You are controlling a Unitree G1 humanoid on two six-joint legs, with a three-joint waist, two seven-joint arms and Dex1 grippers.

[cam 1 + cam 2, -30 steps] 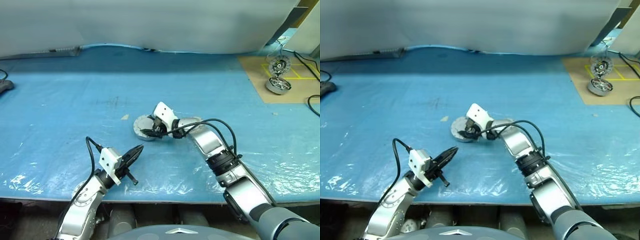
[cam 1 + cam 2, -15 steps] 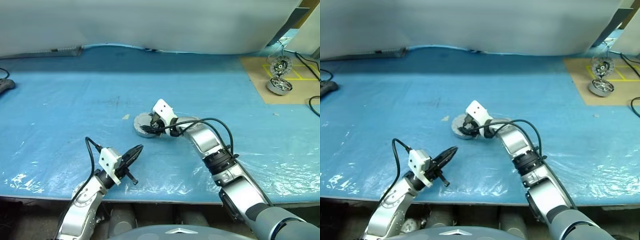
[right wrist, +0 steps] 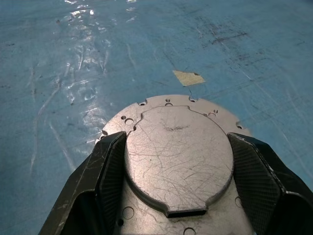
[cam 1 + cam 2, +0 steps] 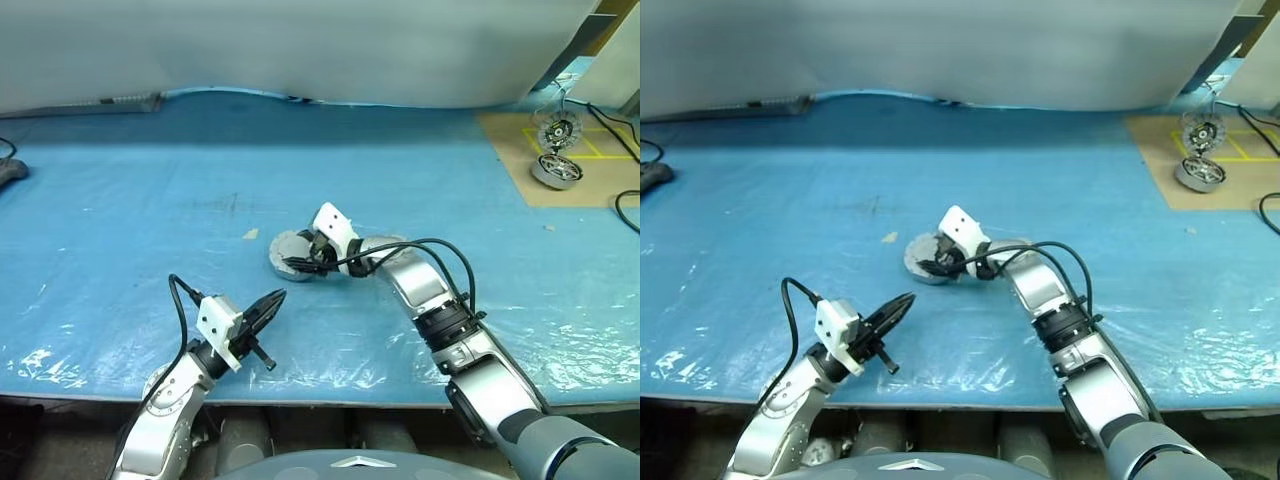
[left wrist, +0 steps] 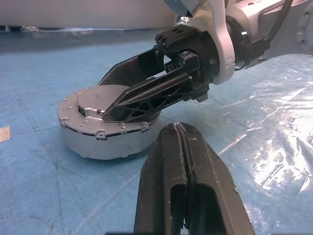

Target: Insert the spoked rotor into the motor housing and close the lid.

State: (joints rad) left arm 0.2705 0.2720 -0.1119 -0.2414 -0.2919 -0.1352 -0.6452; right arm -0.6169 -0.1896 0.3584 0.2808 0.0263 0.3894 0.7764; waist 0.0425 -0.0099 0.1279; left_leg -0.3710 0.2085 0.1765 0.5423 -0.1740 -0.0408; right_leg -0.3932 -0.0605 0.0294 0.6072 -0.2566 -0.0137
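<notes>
On the blue desk, mid-way across, the motor housing sits with its lid down, the right end effector straddling it, fingers apart, seemingly to press it closed, while the left end effector, fingers together, idles nearby.

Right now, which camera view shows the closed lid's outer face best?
The right wrist view: the lid lies face-on between the right gripper fingers, open around it. The left wrist view shows it edge-on atop the motor housing. In the head views it is small, partly hidden by that gripper.
</notes>
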